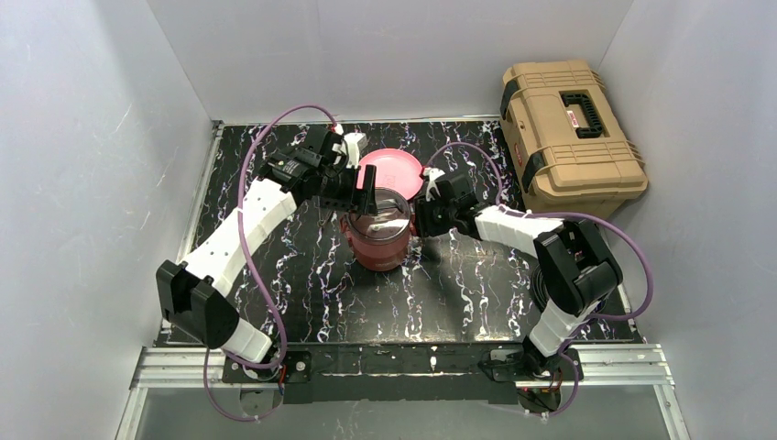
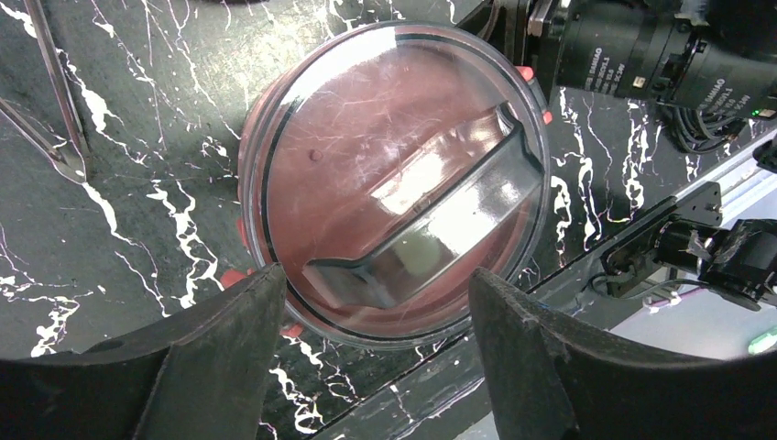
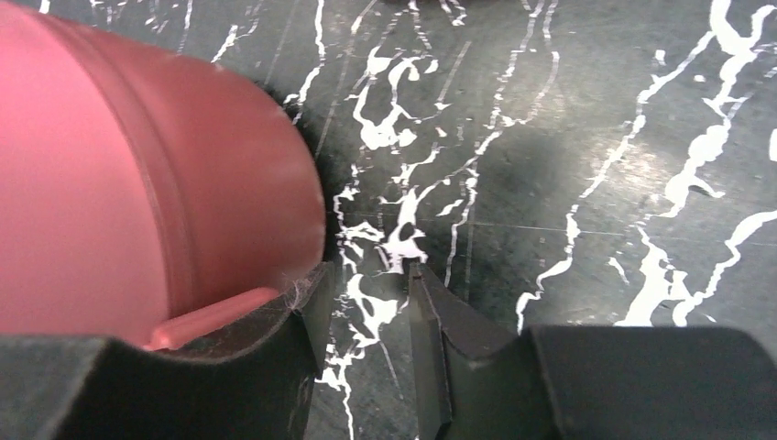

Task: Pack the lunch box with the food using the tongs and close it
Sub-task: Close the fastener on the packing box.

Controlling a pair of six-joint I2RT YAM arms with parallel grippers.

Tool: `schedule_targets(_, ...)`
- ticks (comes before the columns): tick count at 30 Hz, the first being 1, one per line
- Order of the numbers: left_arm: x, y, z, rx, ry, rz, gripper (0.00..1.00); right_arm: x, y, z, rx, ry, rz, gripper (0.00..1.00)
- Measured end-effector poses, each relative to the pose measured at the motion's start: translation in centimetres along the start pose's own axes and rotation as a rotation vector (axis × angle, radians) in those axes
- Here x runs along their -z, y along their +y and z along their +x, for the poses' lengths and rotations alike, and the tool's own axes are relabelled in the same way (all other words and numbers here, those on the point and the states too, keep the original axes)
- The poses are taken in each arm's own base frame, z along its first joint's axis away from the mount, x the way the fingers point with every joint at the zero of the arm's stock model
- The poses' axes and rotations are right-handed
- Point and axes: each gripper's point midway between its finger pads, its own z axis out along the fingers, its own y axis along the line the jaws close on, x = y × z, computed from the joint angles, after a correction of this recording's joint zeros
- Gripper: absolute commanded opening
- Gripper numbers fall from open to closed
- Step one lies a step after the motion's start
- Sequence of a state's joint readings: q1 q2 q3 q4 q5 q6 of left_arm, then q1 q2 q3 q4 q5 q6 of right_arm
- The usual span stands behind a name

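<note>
Round maroon lunch box [image 1: 380, 240] of smooth plastic, stacked mid-worktop [image 1: 275, 266] on black, white-veined marble; clear disc lid [image 2: 366, 137] with dark bar handle [image 2: 440, 220]. Left end effector [image 2: 377, 280] spread wide above the lid; right end effector [image 3: 366, 272] narrowly parted at the curved wall, empty.

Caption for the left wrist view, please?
Left claw open over the lunch box and its clear lid; tongs lie on the table alongside.

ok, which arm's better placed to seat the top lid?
Left, likely. The left pincer hangs open directly above the lid, over the dark handle. The right pincer sits low beside the lunch box wall, off the lid.
</note>
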State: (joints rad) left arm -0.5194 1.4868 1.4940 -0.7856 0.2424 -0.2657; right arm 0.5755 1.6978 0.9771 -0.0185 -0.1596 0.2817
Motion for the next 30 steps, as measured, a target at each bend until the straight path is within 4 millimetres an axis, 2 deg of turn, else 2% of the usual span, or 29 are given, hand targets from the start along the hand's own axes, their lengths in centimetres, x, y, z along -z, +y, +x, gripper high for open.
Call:
schedule_targets(6,-0.7,0.2,0.2,-0.015,0.015,-0.001,0.53,-0.1,1.3,-0.3,0.014,-0.006,-0.04,0.31)
schedule_targets(10,-0.9,0.3,0.6,-0.031,0.022,0.005,0.49,-0.2,1.8,-0.8,0.02,-0.015,-0.059,0.23)
schedule_targets(18,-1.0,0.4,1.0,-0.047,0.016,0.011,0.39,-0.3,2.4,-0.4,-0.029,0.0,-0.074,0.09)
schedule_targets(30,-1.0,0.7,1.2,-0.069,0.006,0.008,0.33,-0.3,2.7,0.4,-0.123,0.022,-0.072,0.01)
